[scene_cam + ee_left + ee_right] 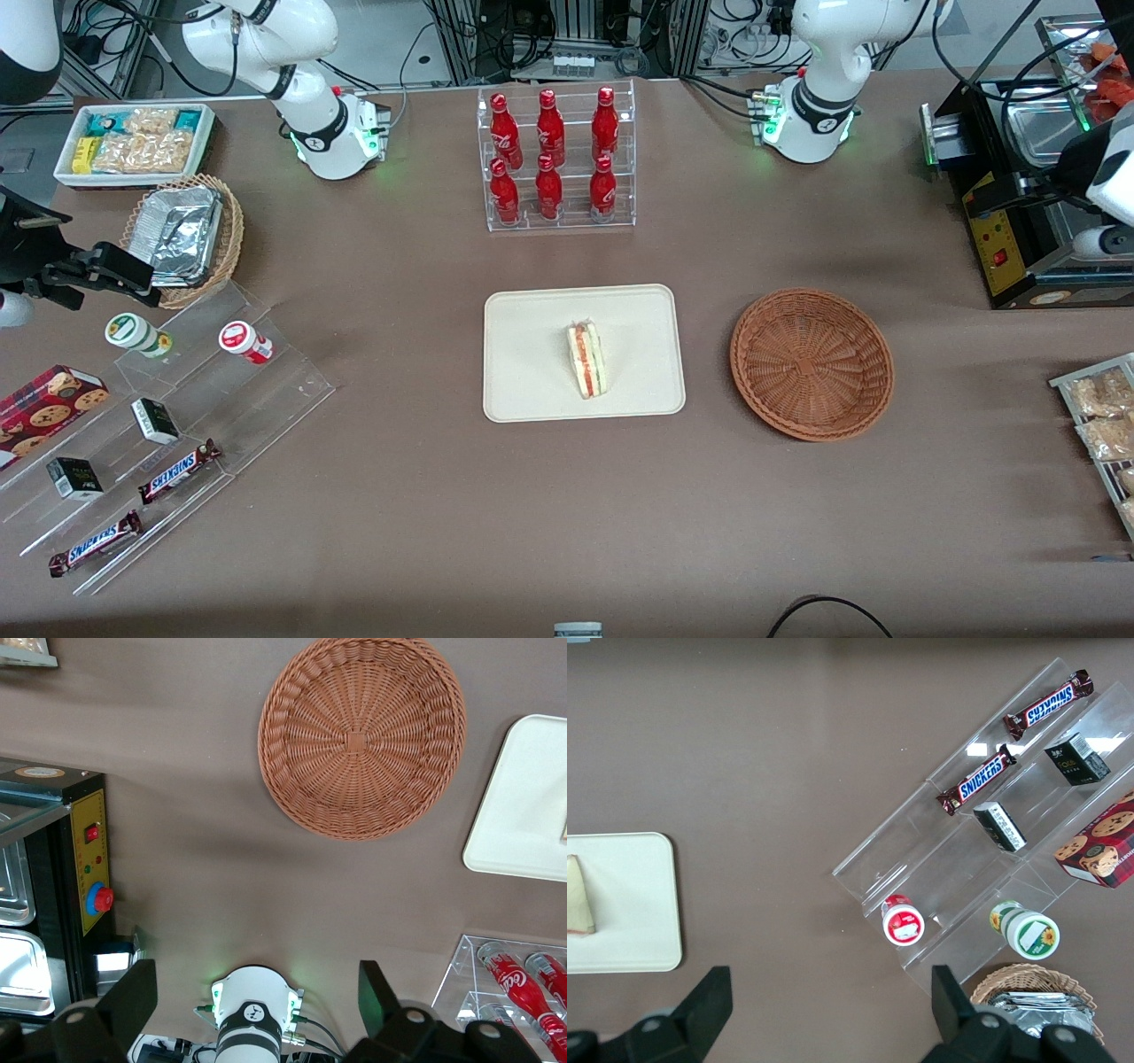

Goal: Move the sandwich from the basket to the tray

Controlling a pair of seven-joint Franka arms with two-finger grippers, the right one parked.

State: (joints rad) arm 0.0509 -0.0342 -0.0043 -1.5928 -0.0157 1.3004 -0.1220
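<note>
The sandwich (586, 359), a pale bread wedge with red, orange and green filling along its edge, lies in the middle of the cream tray (532, 390). It also shows on the tray (629, 904) in the right wrist view (578, 896). The reddish-brown wicker basket (811, 363) stands beside the tray, toward the working arm's end, and is empty. My left gripper (255, 997) is open and empty, raised high above the table near the black machine, well away from the basket (361, 735) and the tray (523, 806). Its wrist (1107, 177) shows at the front view's edge.
A clear rack of red bottles (558, 159) stands farther from the front camera than the tray. A black machine (1001, 213) and a rack of bagged snacks (1103, 425) are at the working arm's end. A stepped acrylic shelf (159, 425), a tan basket with foil trays (186, 235) and a white bin (133, 142) are at the parked arm's end.
</note>
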